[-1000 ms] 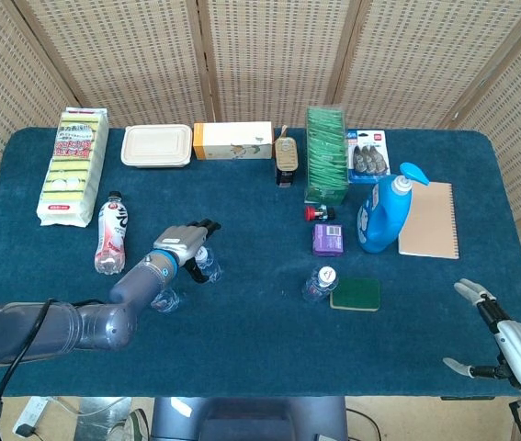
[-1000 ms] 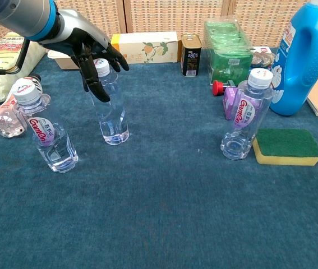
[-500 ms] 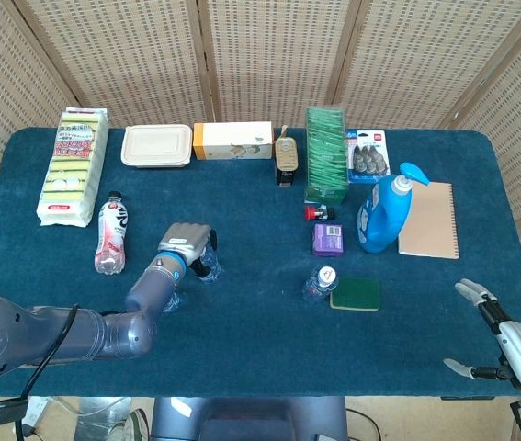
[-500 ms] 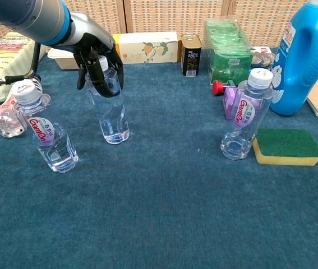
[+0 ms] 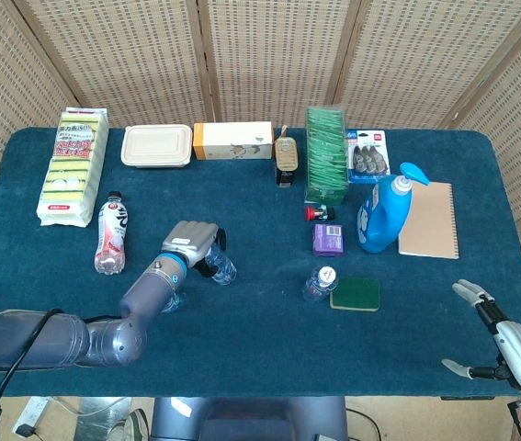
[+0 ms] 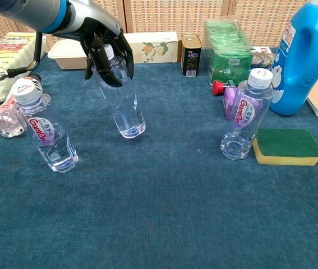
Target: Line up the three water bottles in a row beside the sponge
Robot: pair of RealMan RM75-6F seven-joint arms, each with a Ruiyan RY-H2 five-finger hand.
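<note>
My left hand point(image 6: 104, 47) grips the neck of a clear water bottle point(image 6: 125, 106) from above and holds it tilted, its base swung toward the right. In the head view this left hand point(image 5: 193, 243) and water bottle point(image 5: 222, 268) sit left of centre. A second bottle point(image 6: 47, 136) with a red-lettered label stands at the left, partly hidden by my arm in the head view. The third bottle point(image 6: 242, 115) stands touching the left end of the green-and-yellow sponge point(image 6: 286, 147); from the head camera, this third bottle point(image 5: 320, 284) and the sponge point(image 5: 356, 294) show right of centre. My right hand point(image 5: 502, 344) hangs open over the table's front right corner.
A pink-labelled drink bottle point(image 6: 4, 119) lies on its side at the far left. A blue detergent jug point(image 6: 308, 56), purple box point(image 5: 328, 239), red cap point(image 5: 312, 213) and notebook point(image 5: 428, 220) crowd behind the sponge. Boxes, a can and a sponge pack line the back edge.
My left hand closed around the bottle's neck, then carried it to the right, tipping it so the base leads. The other bottles and my right hand stayed put.
</note>
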